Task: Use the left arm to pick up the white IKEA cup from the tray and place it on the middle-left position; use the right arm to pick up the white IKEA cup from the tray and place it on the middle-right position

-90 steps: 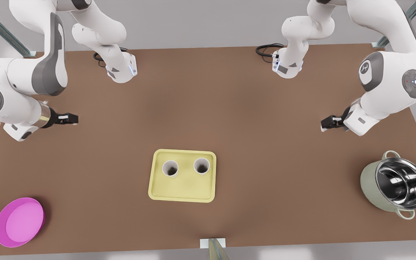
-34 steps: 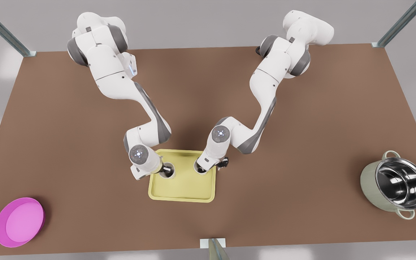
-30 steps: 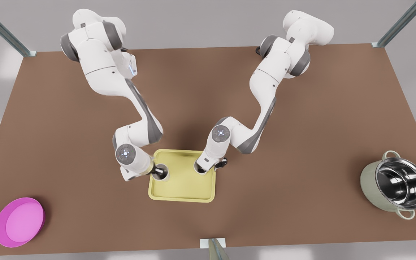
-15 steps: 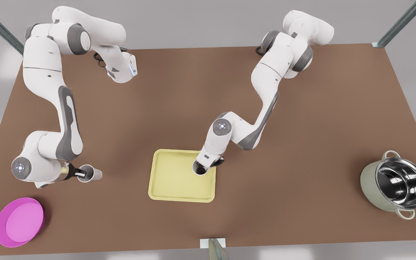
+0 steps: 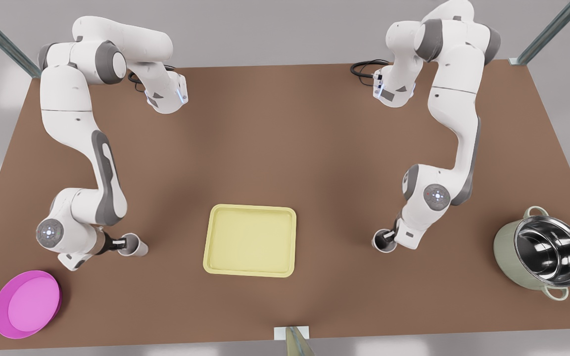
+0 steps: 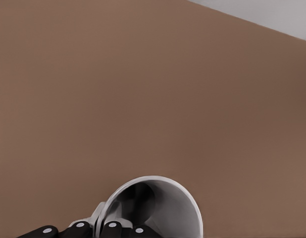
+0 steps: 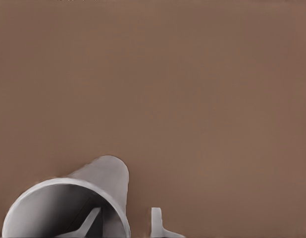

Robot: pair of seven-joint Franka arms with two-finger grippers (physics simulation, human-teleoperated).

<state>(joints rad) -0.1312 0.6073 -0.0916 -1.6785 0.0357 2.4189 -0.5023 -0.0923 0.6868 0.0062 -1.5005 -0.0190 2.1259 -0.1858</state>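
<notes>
Both white cups having left the pale yellow rectangular tray [image 5: 251,247], the right gripper [image 5: 389,236] is open astride the rim of a white tapered cup [image 5: 134,245] [image 5: 383,242] and the left gripper is clamping the rim of another on the opposite side of the tray, risking tipping on release.

Open desk around the tray

Bare desk [image 5: 285,148] lies on every side of the tray [image 5: 250,269]; only the magenta plate [image 5: 26,304] and steel pot [image 5: 542,253] stand well apart from it.

The bench [image 5: 285,148] is evenly, softly lit from above; faint blurred shadows are cast mid-bench, and glare is confined to the steel pot [image 5: 552,252].
</notes>
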